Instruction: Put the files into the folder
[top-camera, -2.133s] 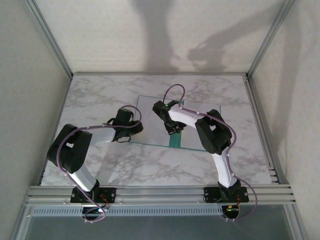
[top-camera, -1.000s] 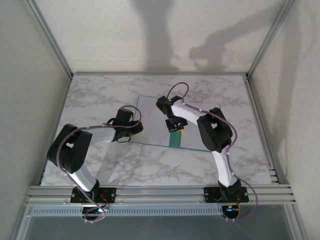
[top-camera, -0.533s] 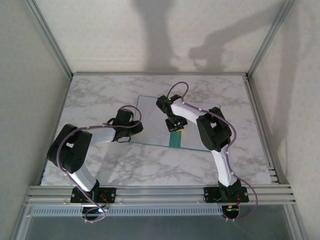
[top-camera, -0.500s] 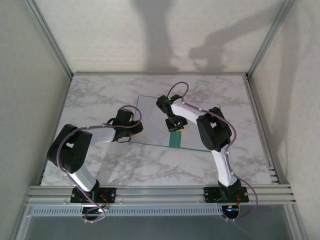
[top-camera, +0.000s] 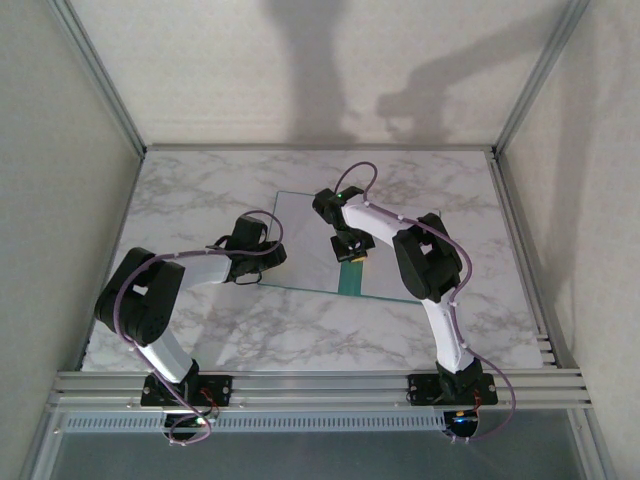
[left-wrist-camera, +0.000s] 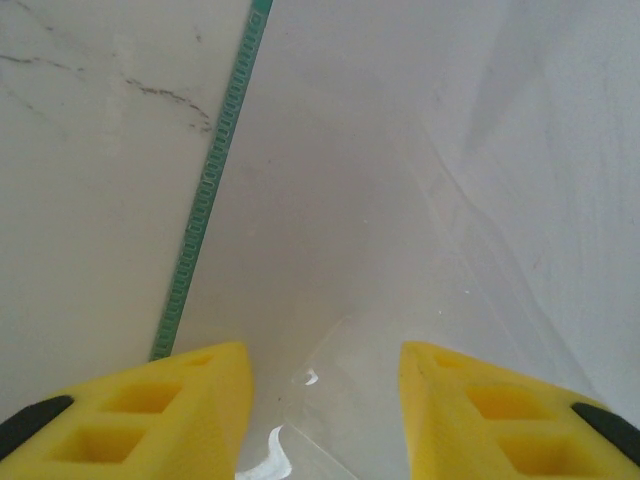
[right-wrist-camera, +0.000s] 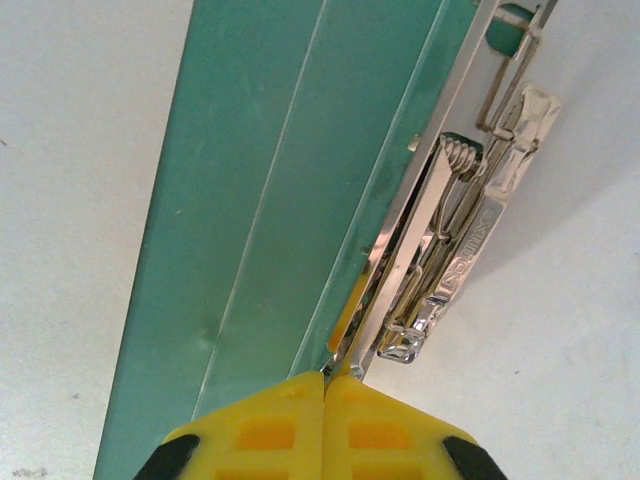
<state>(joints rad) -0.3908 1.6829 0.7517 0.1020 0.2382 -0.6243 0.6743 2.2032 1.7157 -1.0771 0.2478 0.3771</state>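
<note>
The left gripper (left-wrist-camera: 322, 352) sits at the left edge of the folder (top-camera: 350, 281), low over the marble tabletop (top-camera: 195, 190). Its yellow fingers are apart with a wide gap between them. In the left wrist view a thin teal strip of the folder's edge runs away from the left finger. The files (top-camera: 300, 232) lie flat to the right of that strip, and their white sheets cover nearly the whole leaf. A glossy, translucent edge shows in the gap between the fingers. Whether it is held cannot be told, though nothing looks pinched.

Further right, the folder lies open in the middle of the table, with its teal fold running from near to far at a slight slant. The metal fastener (right-wrist-camera: 455, 250) lies along the right side of that fold, parallel to it.

The right gripper (right-wrist-camera: 325, 388) points down at the fold. Its fingers are pressed together with no gap, and the tips touch the near end of the fastener's rail. From those tips the fastener stretches away and slightly right, so its long axis leads straight on from the fingers.

The right arm is plainly the nearer one to the fastener. The next move probably depends on that alignment, with the right fingers working along the clip while the left arm tends the sheets at the outer edge.
</note>
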